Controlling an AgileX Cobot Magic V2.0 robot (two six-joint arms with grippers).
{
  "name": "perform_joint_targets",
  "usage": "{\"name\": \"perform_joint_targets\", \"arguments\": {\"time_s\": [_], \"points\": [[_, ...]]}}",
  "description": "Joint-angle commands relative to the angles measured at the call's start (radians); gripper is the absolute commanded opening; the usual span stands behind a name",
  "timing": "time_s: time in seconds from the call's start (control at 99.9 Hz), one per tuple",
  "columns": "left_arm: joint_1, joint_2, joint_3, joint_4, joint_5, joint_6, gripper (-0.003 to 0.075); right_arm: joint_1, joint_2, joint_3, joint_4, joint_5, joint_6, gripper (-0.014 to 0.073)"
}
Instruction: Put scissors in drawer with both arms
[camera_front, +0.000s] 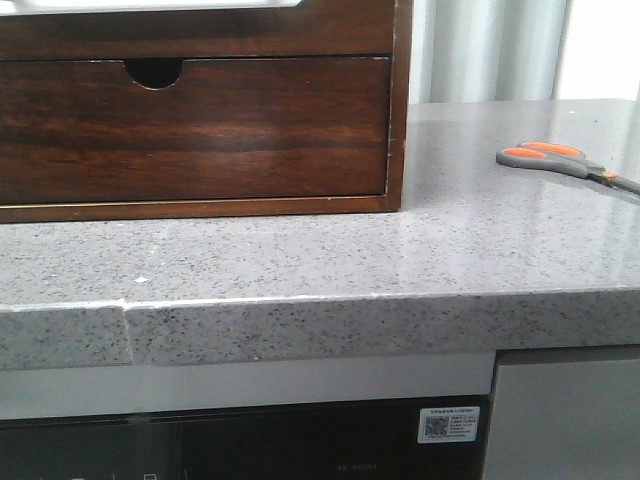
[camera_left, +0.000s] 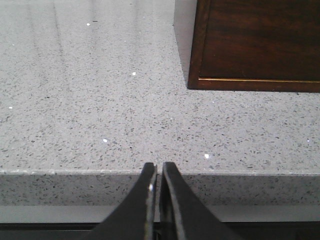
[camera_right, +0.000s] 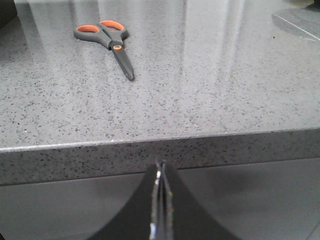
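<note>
Speckled grey stone countertop (camera_front: 300, 260) fills most of every view, with a pale curtain behind it at the far right and dark appliance fronts below its front edge. Seen from the left wrist camera, the left gripper (camera_left: 159, 177) has its two black fingers nearly together, a thin gap between the tips, holding nothing; it hangs in front of the counter's front edge, below the level of the top. Seen from the right wrist camera, the right gripper (camera_right: 161, 172) has its fingers pressed together, also empty, and likewise sits in front of and below the counter edge. Neither arm appears in the front view. Ahead of the left gripper, across bare stone, stands the corner of a dark wooden cabinet (camera_left: 200, 60). From the front, its drawer (camera_front: 200, 130) is closed, a wide dark brown wood-grain panel with a half-round finger notch (camera_front: 154, 70) cut in its top edge. The scissors (camera_front: 560, 160) lie flat on the counter to the right of the cabinet, well apart from it, with nothing between them and the right gripper but open stone. They are small, with grey handles lined orange inside the loops, an orange pivot and short dark grey blades lying closed. A small white label with a square code (camera_front: 448, 424) sits on the dark panel below.
</note>
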Motion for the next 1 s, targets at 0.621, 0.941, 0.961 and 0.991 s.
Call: {"name": "perform_joint_targets", "arguments": {"time_s": [0.621, 0.941, 0.961, 0.991], "points": [[0.002, -0.033, 0.019, -0.015, -0.047, -0.001, -0.0020, -0.007, -0.028, 0.031, -0.008, -0.028, -0.005, -0.0055], [0.002, -0.033, 0.019, -0.013, -0.115, -0.001, -0.0020, -0.007, -0.028, 0.031, -0.008, -0.028, -0.005, -0.0055], [0.002, -0.033, 0.019, -0.013, -0.117, -0.001, -0.0019, -0.007, -0.028, 0.031, -0.011, -0.028, -0.005, -0.0055], [0.002, -0.033, 0.019, -0.013, -0.117, -0.001, -0.0020, -0.007, -0.028, 0.031, -0.013, -0.028, -0.005, -0.0055]]}}
